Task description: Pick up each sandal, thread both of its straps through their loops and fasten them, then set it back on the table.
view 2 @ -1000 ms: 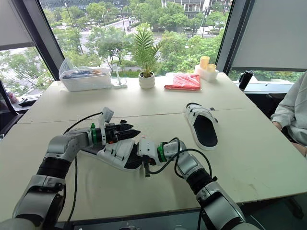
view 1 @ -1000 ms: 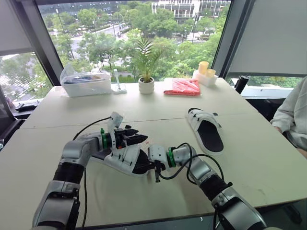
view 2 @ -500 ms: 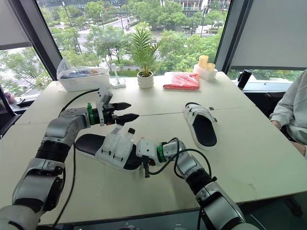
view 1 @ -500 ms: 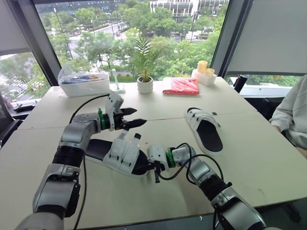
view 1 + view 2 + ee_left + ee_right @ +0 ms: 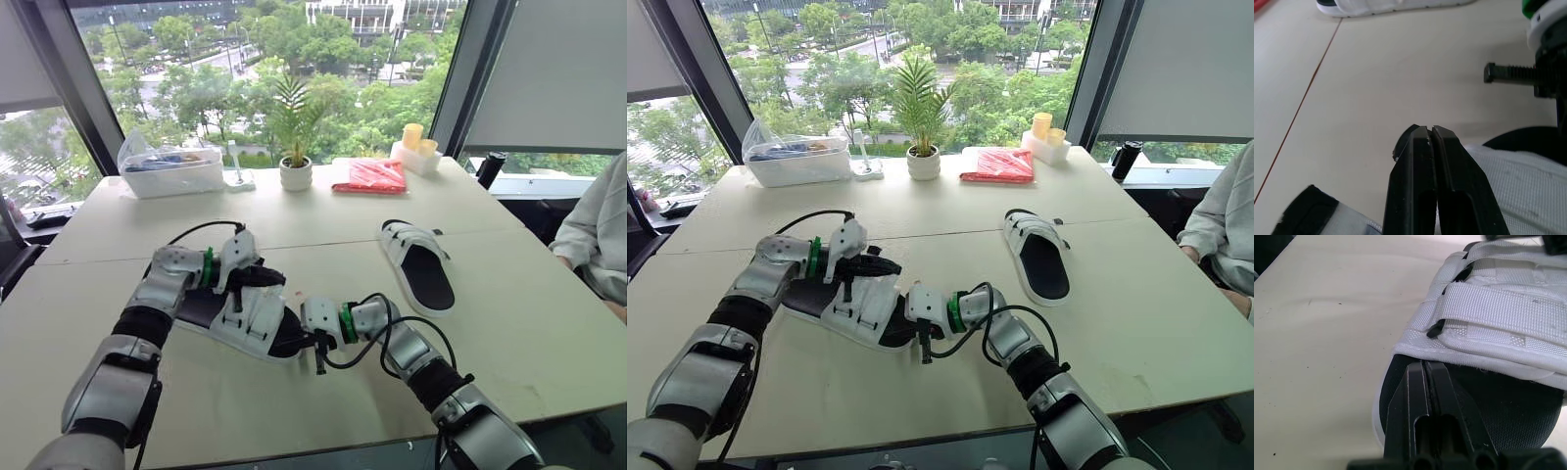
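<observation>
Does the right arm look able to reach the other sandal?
Probably yes: bare table separates the right gripper, at the near sandal toe, from the far sandal on that arm's side.

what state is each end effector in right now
Left end effector: shut, empty, tips over the near sandal.
Right end effector: shut, empty, tips at that sandal's toe.

Two white fabric-strapped, black-soled sandals are counted, one small potted green palm at twelve o'clock, and one flat red packet.

Open table lies between near sandal and far sandal.
</observation>
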You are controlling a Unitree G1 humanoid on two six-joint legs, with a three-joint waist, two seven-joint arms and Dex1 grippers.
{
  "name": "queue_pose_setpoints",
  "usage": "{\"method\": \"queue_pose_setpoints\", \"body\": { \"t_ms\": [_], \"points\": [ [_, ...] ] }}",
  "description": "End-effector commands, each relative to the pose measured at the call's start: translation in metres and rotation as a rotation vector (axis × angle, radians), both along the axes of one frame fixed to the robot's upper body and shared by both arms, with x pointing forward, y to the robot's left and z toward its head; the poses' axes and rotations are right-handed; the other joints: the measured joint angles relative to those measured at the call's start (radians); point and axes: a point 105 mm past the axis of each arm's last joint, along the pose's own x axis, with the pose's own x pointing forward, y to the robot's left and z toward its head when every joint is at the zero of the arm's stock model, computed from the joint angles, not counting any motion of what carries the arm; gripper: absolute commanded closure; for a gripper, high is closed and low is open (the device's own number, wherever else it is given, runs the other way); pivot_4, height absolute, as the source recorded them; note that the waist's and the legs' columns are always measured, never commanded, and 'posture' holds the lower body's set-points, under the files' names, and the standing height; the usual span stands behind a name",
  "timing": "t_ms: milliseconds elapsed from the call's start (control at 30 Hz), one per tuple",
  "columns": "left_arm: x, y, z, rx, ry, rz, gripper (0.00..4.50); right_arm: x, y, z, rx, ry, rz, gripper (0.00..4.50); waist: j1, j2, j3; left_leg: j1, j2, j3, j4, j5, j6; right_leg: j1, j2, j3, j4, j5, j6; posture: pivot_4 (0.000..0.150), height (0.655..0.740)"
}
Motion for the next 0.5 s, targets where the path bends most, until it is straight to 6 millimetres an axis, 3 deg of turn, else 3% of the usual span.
{"method": "queue_pose_setpoints", "body": {
  "t_ms": [33,367,500],
  "points": [
    [-0.001,0.002,-0.009,0.125,-0.074,-0.066,4.48,-0.007,-0.002,-0.016,-0.053,0.036,0.008,4.5,0.0,0.0,0.0,0.0,0.0,0.0,0.0,0.0,0.0,0.0,0.0,0.0,0.0,0.0,0.0,0.15,0.74],
    [0.005,0.003,-0.027,0.332,-0.013,-0.104,4.48,-0.006,-0.001,-0.016,-0.052,0.033,0.006,4.5,-0.001,0.0,-0.001,0.001,0.0,0.0,0.002,0.0,0.001,0.001,0.001,-0.001,0.001,0.0,0.001,0.15,0.74],
    [0.012,-0.005,-0.03,0.44,-0.117,-0.135,4.48,-0.006,-0.001,-0.016,-0.058,0.029,0.008,4.5,-0.001,0.0,-0.001,0.001,-0.001,0.0,0.003,0.0,0.001,0.002,0.002,-0.001,0.003,-0.001,0.001,0.15,0.74]
  ]
}}
